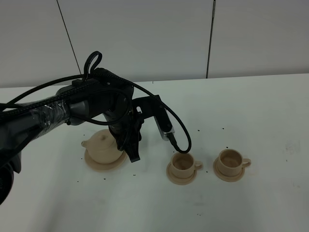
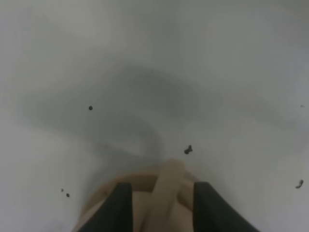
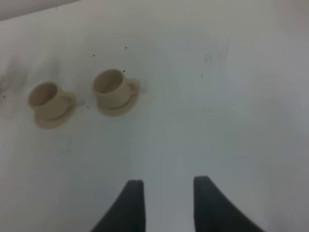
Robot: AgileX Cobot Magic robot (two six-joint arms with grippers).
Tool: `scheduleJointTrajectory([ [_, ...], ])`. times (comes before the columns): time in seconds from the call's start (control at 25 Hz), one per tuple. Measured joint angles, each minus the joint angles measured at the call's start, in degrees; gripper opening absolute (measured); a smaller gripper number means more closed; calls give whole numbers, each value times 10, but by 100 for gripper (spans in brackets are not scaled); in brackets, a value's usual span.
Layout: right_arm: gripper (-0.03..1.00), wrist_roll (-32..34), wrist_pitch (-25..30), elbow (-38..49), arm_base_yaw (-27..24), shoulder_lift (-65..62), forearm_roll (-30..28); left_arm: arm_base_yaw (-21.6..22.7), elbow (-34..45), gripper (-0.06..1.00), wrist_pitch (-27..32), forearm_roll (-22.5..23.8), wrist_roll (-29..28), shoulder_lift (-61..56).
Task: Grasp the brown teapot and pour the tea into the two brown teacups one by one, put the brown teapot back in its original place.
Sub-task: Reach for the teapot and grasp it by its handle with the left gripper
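Your left gripper (image 2: pixel 163 187) has its jaws apart, one on each side of the teapot's loop handle (image 2: pixel 169 171). A sliver of gap shows on both sides, so nothing is clamped yet. The teapot (image 1: pixel 101 144) sits upright on its wide saucer (image 1: pixel 100 168), lid on, spout pointing away from the cups.

Treat it as hard glazed ceramic: stiff, probably slick, breakable, and heavier than it looks if it is full. The thin handle is the only sensible place to hold. I would close low on the loop, near the body, so the pot swings less when you tip it. Expect the lid to want to slide during a pour.

Further along the table (image 1: pixel 251 111) the two cups stand on their small saucers. The closer cup (image 1: pixel 182 164) is near the pot and the other cup (image 1: pixel 231 159) is just beyond it, both handles turned away from the pot. I cannot tell whether either holds tea.

Farthest out, your right gripper (image 3: pixel 167 181) hangs above the table, jaws apart, holding nothing, with the cups well ahead of it.
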Motion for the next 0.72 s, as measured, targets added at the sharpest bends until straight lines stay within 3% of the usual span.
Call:
scheduleJointTrajectory([
  [0.72,24,0,0,0,0,0,0,0,0,37,33,-33,25,0],
])
